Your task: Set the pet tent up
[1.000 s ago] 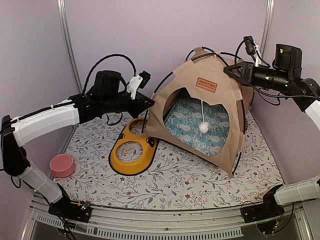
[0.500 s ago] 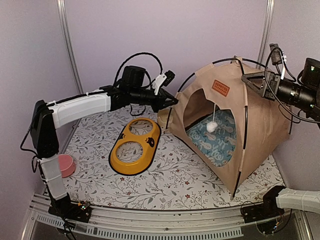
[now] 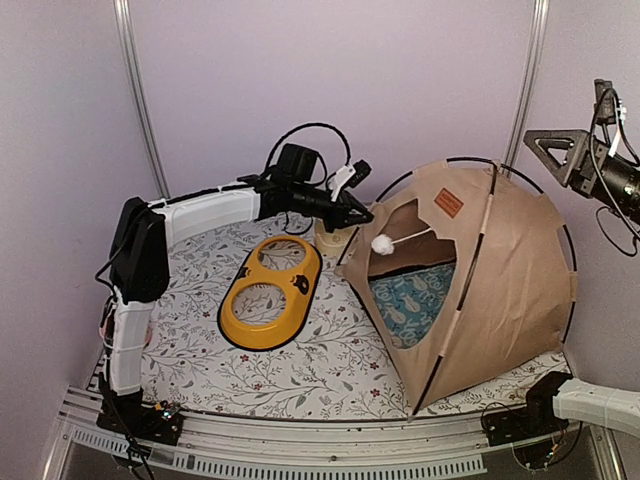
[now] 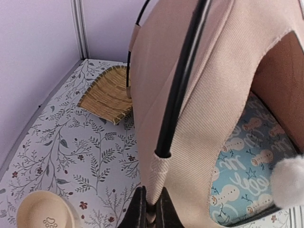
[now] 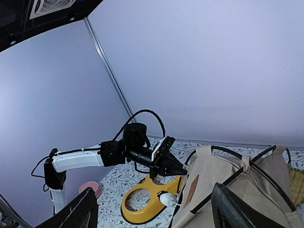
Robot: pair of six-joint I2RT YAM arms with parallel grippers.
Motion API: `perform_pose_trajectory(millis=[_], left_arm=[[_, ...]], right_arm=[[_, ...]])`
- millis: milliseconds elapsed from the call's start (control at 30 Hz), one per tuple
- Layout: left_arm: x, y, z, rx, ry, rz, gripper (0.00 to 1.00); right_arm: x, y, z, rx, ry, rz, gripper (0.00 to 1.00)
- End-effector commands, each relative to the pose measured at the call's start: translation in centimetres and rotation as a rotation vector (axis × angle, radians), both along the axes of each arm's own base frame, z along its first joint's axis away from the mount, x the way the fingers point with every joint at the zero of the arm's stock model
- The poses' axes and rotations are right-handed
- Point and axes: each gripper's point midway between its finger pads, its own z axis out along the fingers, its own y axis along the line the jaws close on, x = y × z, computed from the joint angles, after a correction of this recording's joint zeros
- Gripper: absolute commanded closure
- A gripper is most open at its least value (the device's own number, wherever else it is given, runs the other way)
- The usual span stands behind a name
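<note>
Upright at centre-right of the top view, pet tent (image 3: 505, 290), blue mat (image 3: 410, 305) inside. Just left, yellow tray (image 3: 270, 292); in left-wrist view, woven basket (image 4: 108, 95) upper left, cream bowl (image 4: 45, 213) lower left. Clamped on tent's corner sleeve, left gripper (image 4: 151, 211); spread wide at upper right, right gripper (image 3: 548, 150).

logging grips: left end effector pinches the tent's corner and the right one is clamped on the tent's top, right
Not quite. The left end effector does pinch the tent at its corner, but the right end effector is open above the tent, touching nothing. The right wrist view shows its fingers spread, with the tent below.
</note>
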Motion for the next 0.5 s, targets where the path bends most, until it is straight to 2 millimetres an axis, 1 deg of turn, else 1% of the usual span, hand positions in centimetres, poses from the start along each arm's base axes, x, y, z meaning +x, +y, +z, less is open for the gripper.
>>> perform_pose_trajectory(millis=[0,100,233,333,400,467], left_arm=[[-1.2,-2.5,0.7,-0.055,-0.023,0.071,1.0],[-1.2,-3.4,1.2,-0.095,-0.073,0.061,1.0],[-1.0,-5.0,2.4,-0.148,-0.094,0.02,0.99],[-1.6,-5.5,3.7,-0.193,-0.134,-0.019,0.99],[-1.9,-5.6,4.5,-0.213,-0.158,-0.033,0.97],[-1.6,-5.8,5.2,-0.22,-0.168,-0.026,0.91]], right_arm=[[2.4,1.7,-1.9,-0.031,0.048,0.02,0.15],[3.5,2.2,-2.3,-0.043,0.054,0.021,0.14],[4.8,2.9,-2.8,-0.063,0.062,0.02,0.14],[5.3,3.1,-2.9,-0.071,0.068,0.015,0.14],[5.5,3.2,-2.7,-0.075,0.065,0.017,0.13],[5.7,3.3,-2.6,-0.078,0.061,0.02,0.13]])
